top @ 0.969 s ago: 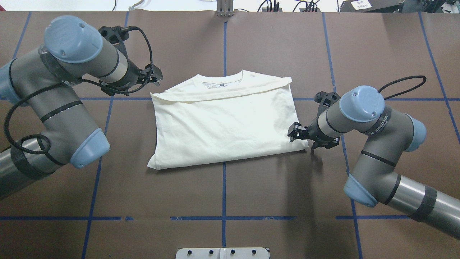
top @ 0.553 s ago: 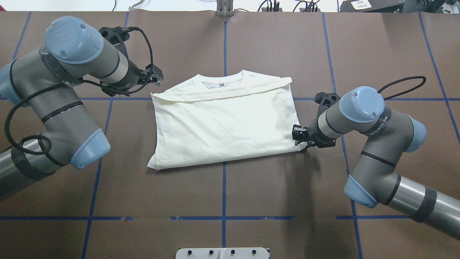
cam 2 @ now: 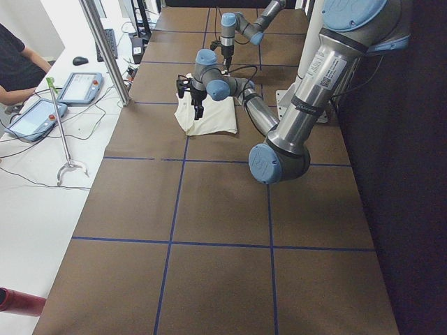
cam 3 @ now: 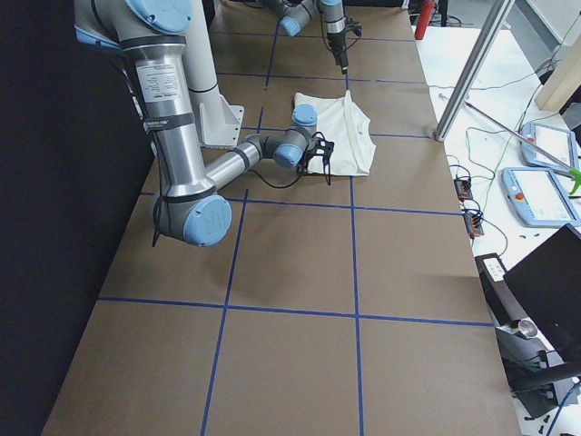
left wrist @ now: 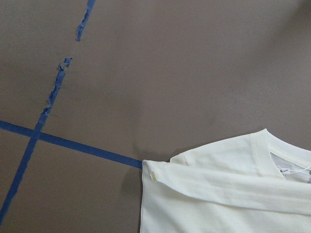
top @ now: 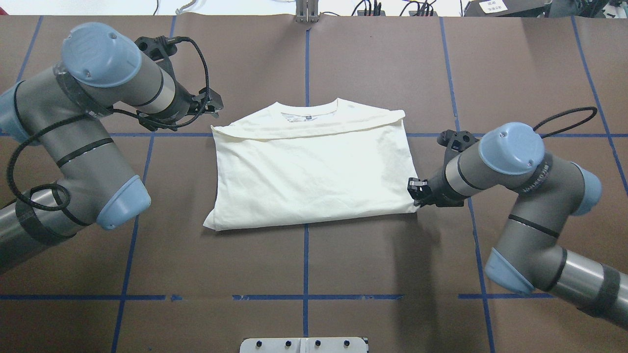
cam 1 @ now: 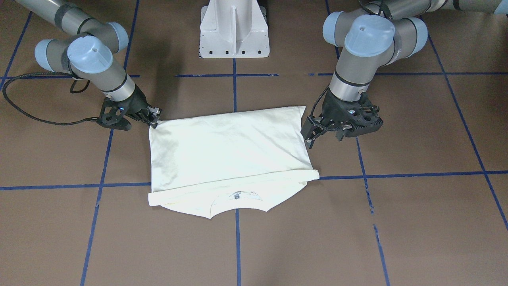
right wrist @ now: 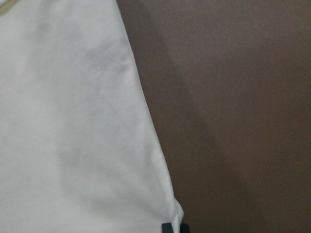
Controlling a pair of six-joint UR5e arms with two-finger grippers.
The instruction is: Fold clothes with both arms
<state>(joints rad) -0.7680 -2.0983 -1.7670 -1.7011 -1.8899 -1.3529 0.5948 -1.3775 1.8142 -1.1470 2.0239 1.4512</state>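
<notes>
1 T-shirt lies long-side crosswise, collar away from the pedestal; right jaws pinch its corner, left jaws spread.

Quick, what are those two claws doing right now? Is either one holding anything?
Left gripper: open, holding nothing, just off the T-shirt near its collar-end corner.
Right gripper: closed on the T-shirt's corner nearest the robot.

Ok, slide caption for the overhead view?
Right claw grips the folded T-shirt's near right corner; left claw hovers open beside its far left corner.
</notes>
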